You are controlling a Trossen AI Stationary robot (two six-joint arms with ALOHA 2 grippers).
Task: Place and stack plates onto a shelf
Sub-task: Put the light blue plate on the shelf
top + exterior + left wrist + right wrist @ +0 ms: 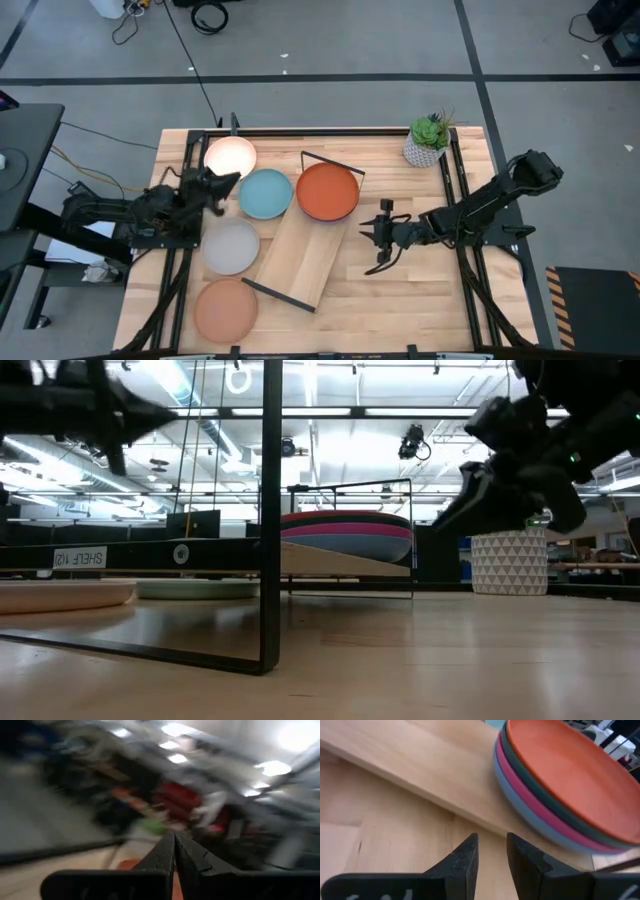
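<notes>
The shelf [300, 255] lies slantwise on the table, with black wire frames at both ends. On its far end sits a stack of plates: orange [327, 191] on top, then teal, pink and blue [530, 802]. To the shelf's left, the cream [230, 157], light blue [265, 194], grey [231, 246] and peach [226, 310] plates lie flat on the table. My left gripper [232, 183] is shut and raised between the cream and light blue plates. My right gripper [368, 233] hangs right of the shelf near the stack, its fingers [492, 851] narrowly apart around nothing.
A white patterned plant pot [427, 143] stands at the table's far right corner. Black rails run along the table's left and right sides. The shelf's near wire frame [270, 510] stands upright close to the low camera. Bare wood [400, 290] lies right of the shelf.
</notes>
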